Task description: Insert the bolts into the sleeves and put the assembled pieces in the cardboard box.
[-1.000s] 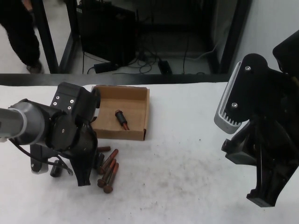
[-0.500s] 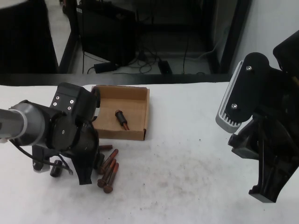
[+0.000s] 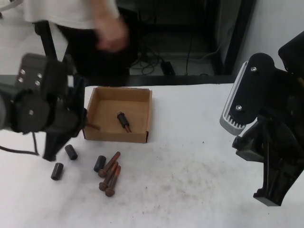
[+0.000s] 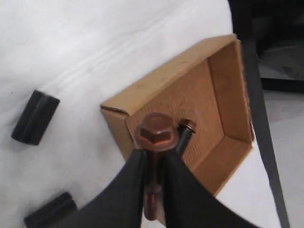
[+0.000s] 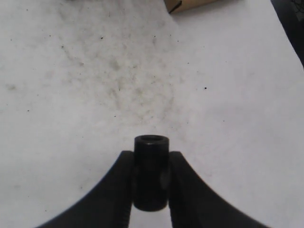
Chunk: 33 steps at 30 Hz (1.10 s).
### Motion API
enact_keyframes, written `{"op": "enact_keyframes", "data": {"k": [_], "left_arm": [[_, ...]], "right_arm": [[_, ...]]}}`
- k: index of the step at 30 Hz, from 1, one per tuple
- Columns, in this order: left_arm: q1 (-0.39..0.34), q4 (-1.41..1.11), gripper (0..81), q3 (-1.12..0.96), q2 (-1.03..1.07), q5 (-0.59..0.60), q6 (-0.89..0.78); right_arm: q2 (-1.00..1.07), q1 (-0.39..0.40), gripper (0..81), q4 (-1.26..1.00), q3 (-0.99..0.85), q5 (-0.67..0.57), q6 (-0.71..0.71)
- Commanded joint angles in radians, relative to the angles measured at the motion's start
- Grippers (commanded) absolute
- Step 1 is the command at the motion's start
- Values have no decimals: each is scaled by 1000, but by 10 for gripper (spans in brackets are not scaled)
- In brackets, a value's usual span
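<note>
Our left claw (image 4: 154,159) grips a bolt (image 4: 155,134) below its head, and our right claw (image 5: 151,159) grips a sleeve (image 5: 151,185). We judge both rigid and slippery.

Right of the cardboard box (image 3: 116,136): bare worktop (image 3: 190,156), open as far as the right end effector (image 5: 151,159), closed on a held sleeve (image 5: 151,183) well off on that side. In front of the box: loose bolts (image 3: 110,175) and three sleeves (image 3: 71,152) strewn, slim gaps between. At the box's left front corner: left end effector (image 4: 153,153) gripping a held bolt (image 4: 156,134), barring that approach. Inside the box: one assembled piece (image 3: 123,119), bare floor around it.
</note>
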Motion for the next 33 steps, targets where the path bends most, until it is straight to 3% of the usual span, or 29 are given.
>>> {"op": "enact_keyframes", "data": {"k": [1,11,15,19,27,33], "left_arm": [[4,15,8,-2,-53,22,109],[4,13,8,1,-293,245,543],[4,13,8,1,-383,371,639],[4,13,8,1,-460,407,725],[4,13,8,1,-538,431,761],[4,13,8,1,-551,510,761]], "right_arm": [[-13,2,2,2,0,0,-5],[0,2,2,-63,1,-239,140],[42,2,2,-152,1,-349,221],[95,2,2,-265,1,-379,294],[181,12,2,-530,1,-465,475],[213,50,2,-619,1,-472,495]]}}
